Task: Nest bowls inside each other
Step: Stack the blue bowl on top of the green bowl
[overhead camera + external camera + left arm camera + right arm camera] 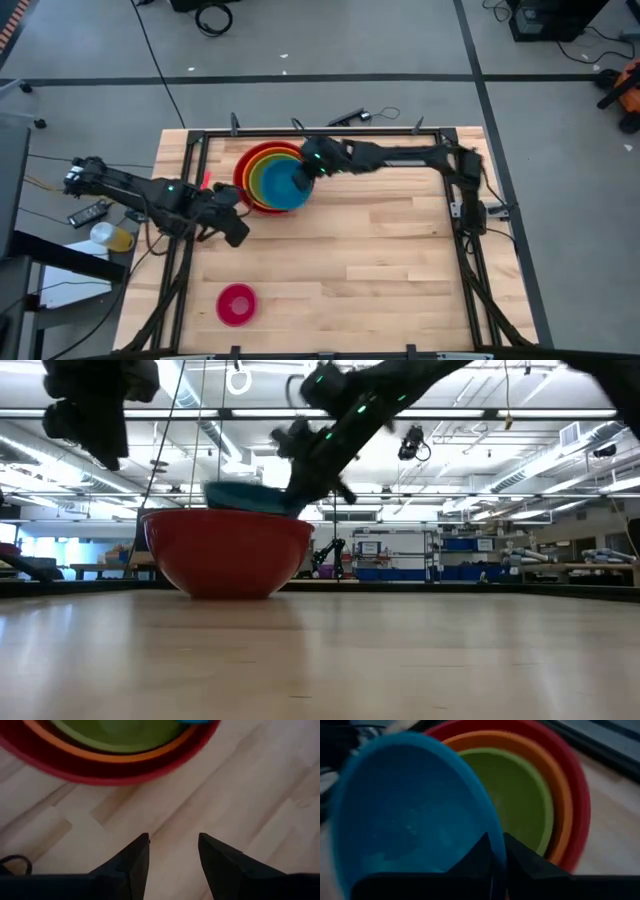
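A red bowl [243, 172] stands on the table near its far edge, with an orange bowl [559, 795] and a green bowl [520, 795] nested in it. Over this stack's right side hangs a blue bowl [288, 187], with my right gripper [497, 845] shut on it. A small pink bowl [237, 303] sits alone near the table's front left. My left gripper [172, 847] hovers open over bare table just left of and nearer than the red bowl [100, 772], with nothing between its fingers. My right gripper pinches the blue bowl's rim [492, 832], one finger inside the bowl and one outside. The fingers come slanting down from the table's right. The bowl [245, 497] hangs tilted over the stack; the red bowl's wall hides its bottom, so whether it touches the green bowl cannot be told.
Black frame rails [195, 160] run along the table's left, far and right edges. The wooden top [380, 260] lies bare in the middle and on the right. A yellow bottle [110, 236] stands off the table to the left.
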You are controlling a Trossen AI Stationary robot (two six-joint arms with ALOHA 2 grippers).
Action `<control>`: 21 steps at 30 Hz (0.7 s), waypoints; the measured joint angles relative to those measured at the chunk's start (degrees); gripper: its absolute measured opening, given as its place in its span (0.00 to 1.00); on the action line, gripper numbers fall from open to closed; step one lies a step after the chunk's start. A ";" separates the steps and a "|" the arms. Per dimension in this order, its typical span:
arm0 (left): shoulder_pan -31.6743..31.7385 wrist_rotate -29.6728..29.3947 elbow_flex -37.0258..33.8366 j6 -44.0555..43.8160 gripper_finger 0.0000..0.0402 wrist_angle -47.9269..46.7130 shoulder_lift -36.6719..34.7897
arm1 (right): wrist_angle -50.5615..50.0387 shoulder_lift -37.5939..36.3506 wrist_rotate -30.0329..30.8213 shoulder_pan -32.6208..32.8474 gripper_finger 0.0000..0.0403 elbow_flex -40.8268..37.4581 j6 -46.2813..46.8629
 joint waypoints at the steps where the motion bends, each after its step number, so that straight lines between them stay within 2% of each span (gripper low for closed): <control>1: -0.43 0.42 0.00 -0.36 0.43 -0.46 -0.54 | -0.95 2.11 -0.18 -0.62 0.12 2.43 -1.03; 6: -4.34 2.41 0.00 -1.58 0.43 -0.02 -0.92 | -3.51 10.46 -2.04 -1.82 0.13 12.38 -4.49; 10: -8.23 3.11 0.00 -4.21 0.43 0.66 0.30 | -5.15 14.78 -5.31 -2.02 0.18 17.12 -4.99; 18: -14.70 5.14 0.02 -6.84 0.43 6.74 5.48 | -6.39 14.95 -6.87 -1.98 0.44 18.21 -4.77; 21: -16.10 5.57 0.02 -7.12 0.43 6.56 8.55 | -7.23 12.09 -4.63 -1.96 0.54 18.21 -4.81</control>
